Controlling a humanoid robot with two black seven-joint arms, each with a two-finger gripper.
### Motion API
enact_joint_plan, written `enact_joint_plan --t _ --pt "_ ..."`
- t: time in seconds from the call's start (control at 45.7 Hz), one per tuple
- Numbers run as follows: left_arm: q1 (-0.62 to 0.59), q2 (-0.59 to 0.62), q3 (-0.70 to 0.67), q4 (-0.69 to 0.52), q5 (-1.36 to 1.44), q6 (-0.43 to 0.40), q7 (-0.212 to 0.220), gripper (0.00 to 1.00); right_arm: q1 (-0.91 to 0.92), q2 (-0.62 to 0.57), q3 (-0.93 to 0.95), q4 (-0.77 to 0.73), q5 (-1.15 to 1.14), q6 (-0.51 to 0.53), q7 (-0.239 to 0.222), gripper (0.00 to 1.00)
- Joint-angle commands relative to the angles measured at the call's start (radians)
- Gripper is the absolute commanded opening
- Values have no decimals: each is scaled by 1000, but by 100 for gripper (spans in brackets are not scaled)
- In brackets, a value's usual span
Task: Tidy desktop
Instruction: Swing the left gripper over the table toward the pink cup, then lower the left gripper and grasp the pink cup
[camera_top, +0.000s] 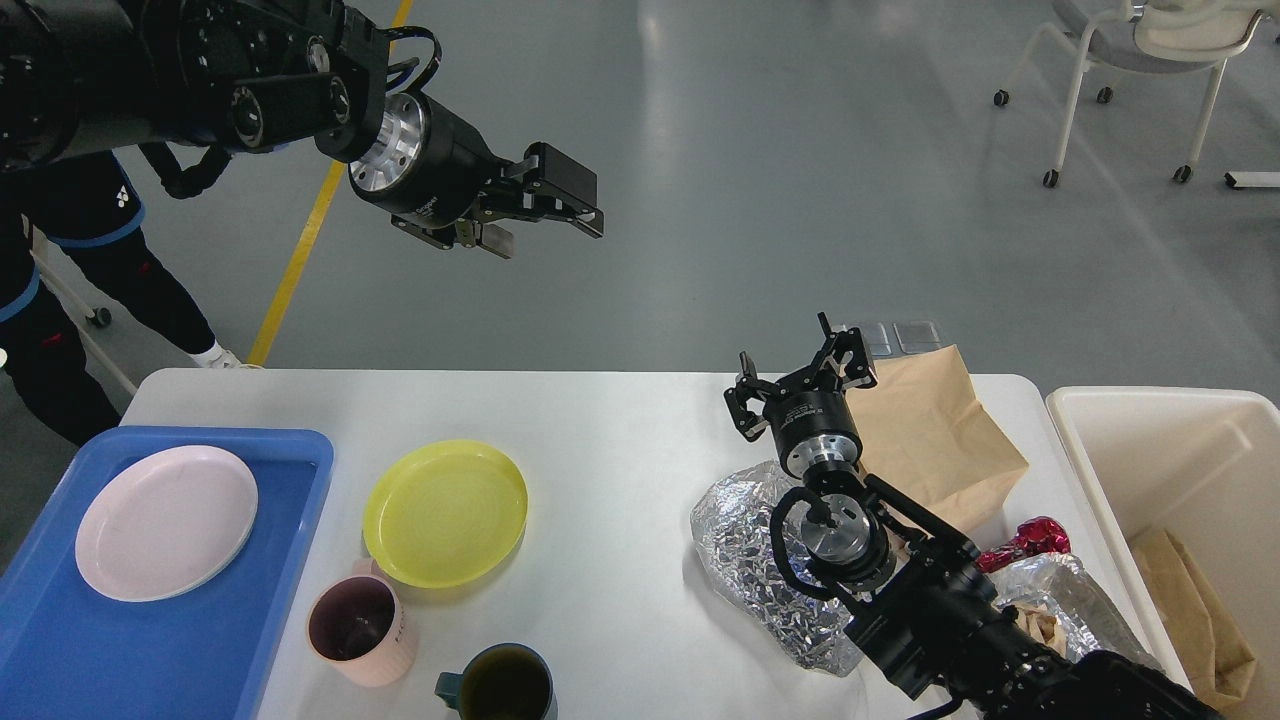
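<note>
The desktop (620, 440) fills the lower frame. My left gripper (560, 205) hangs at upper left, above the floor beyond the far edge, fingers parted and empty. My right gripper (800, 375) sits at centre right, fingers spread, holding nothing, beside a brown paper bag (930, 430) and above crumpled foil (745, 550). A yellow plate (445, 512) lies right of the blue tray (60, 650).
</note>
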Motion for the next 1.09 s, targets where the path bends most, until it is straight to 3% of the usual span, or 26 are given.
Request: enact_joint_plan --t 0.0,0.241,0.46,0.635,0.745,0.92,1.073 --pt "3 0 -1 -21 0 -38 -3 97 0 0 0 -1 0 0 0 100" --pt "38 -3 -4 -64 1 -50 1 97 0 0 0 1 0 0 0 100" --pt "31 -6 50 -266 66 -237 6 97 0 0 0 1 0 0 0 100" --pt "34 -6 90 -354 67 -276 7 97 0 0 0 2 0 0 0 100" --pt "93 -20 146 -363 67 -227 7 97 0 0 0 2 0 1 0 100" --pt "204 -23 215 -366 67 -20 9 97 0 0 0 2 0 1 0 100" --pt "267 -26 232 -372 86 60 32 97 0 0 0 2 0 0 0 100"
